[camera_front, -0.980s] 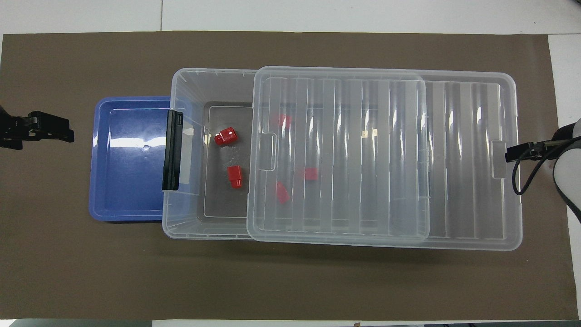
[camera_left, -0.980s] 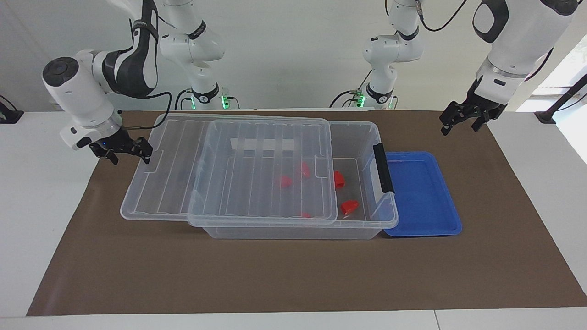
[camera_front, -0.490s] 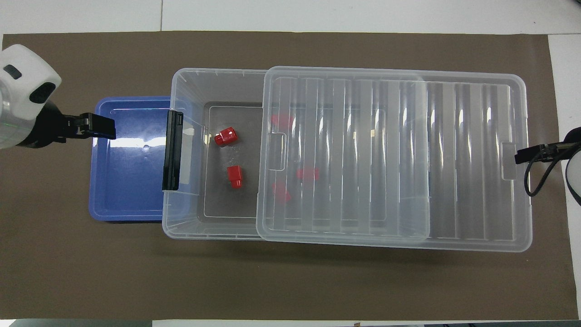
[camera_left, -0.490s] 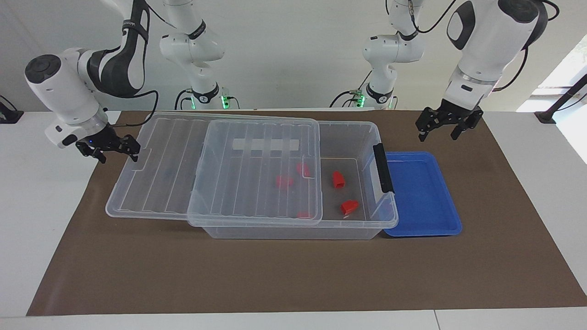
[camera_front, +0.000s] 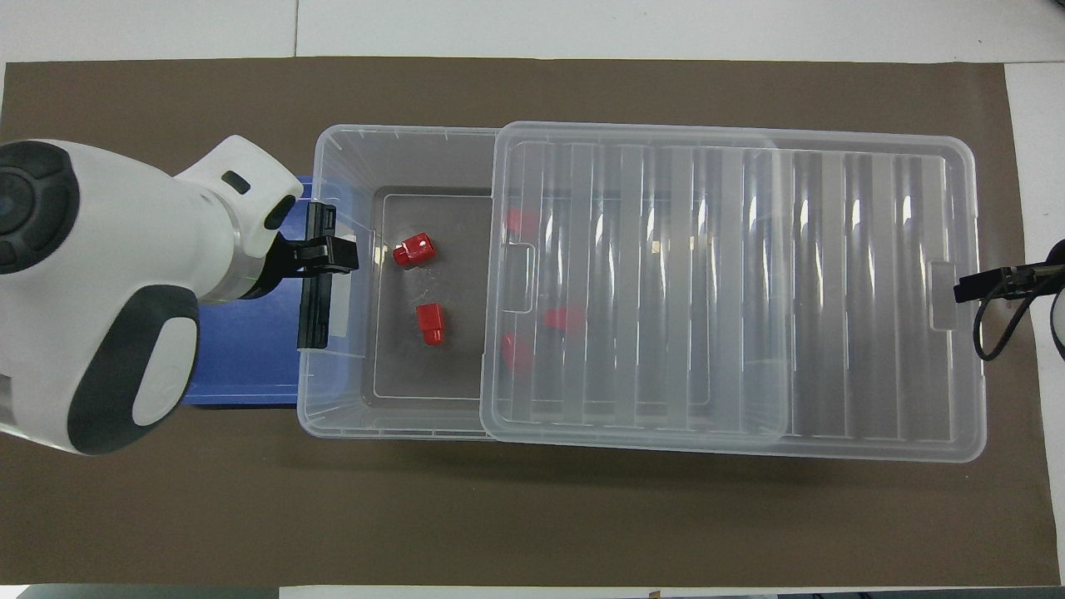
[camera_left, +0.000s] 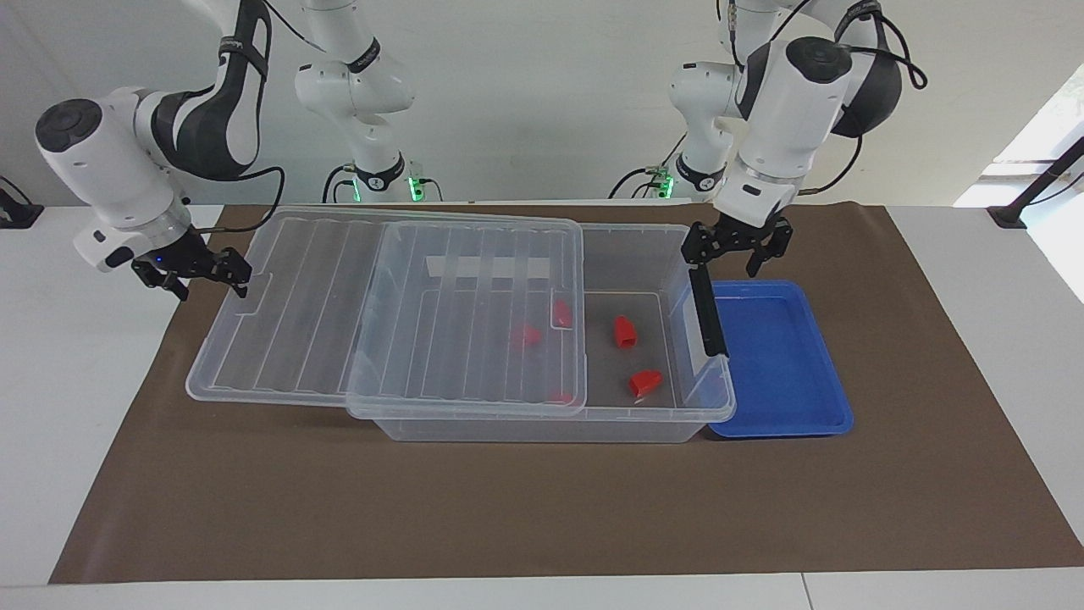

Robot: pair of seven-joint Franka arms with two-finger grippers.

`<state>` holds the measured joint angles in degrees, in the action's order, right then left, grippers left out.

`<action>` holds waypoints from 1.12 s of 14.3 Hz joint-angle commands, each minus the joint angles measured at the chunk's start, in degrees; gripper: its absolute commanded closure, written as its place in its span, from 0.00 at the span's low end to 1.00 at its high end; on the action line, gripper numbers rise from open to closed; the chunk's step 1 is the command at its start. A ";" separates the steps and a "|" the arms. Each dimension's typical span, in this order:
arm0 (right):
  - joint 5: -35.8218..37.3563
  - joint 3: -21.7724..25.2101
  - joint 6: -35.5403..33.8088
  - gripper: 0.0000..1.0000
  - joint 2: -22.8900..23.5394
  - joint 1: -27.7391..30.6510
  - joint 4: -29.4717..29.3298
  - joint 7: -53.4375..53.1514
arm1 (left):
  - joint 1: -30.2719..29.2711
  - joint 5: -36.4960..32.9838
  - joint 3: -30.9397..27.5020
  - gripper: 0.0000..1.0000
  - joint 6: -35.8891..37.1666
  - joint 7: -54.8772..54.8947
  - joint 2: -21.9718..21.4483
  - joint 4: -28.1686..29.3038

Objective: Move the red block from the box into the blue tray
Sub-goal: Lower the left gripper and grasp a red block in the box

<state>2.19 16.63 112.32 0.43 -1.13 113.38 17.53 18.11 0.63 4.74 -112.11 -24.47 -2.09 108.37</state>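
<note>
Red block (camera_left: 625, 332), bright, stepped at one end, lies in the box (camera_left: 677, 254); both jaws apart.

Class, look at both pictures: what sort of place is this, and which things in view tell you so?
Most likely a robotics lab or test bench. Two robot arms are mounted at a white table covered by a brown mat, and simple practice items are laid out: a clear box of red blocks beside a blue tray.

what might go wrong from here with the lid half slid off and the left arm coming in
1. The lid overhangs the box at the right gripper; it may tip or slip off.
2. The left gripper is over the black latch and could clip it.
3. Three red blocks lie under the lid, unreachable.
</note>
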 commanded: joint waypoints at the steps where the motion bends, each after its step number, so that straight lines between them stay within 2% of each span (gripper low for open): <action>1: 1.15 0.16 0.80 0.00 -0.61 0.43 0.70 1.63 | 4.29 -0.46 -0.79 0.00 -3.81 -5.22 1.29 2.55; 4: 1.15 0.78 0.80 0.00 -0.61 0.34 0.70 2.77 | 7.46 -0.54 -0.79 0.00 -7.67 -10.50 4.63 3.34; 7: 1.15 0.78 0.80 0.00 -0.61 0.17 0.61 2.77 | 9.04 -0.72 -0.79 0.00 -10.23 -10.86 7.00 5.18; 13: 0.62 0.25 -3.33 0.00 0.27 -0.89 -4.92 2.33 | 9.13 -0.72 -0.79 0.00 -17.52 -11.66 8.32 10.72; 16: -0.08 -2.20 -9.02 0.00 -0.26 -0.89 -9.04 2.16 | 9.83 -0.72 -0.79 0.00 -19.98 -11.74 9.29 12.30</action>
<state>2.23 16.30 107.64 0.41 -2.19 107.85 18.76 26.54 0.63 4.62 -129.07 -34.93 6.82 118.67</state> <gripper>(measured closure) 0.000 0.000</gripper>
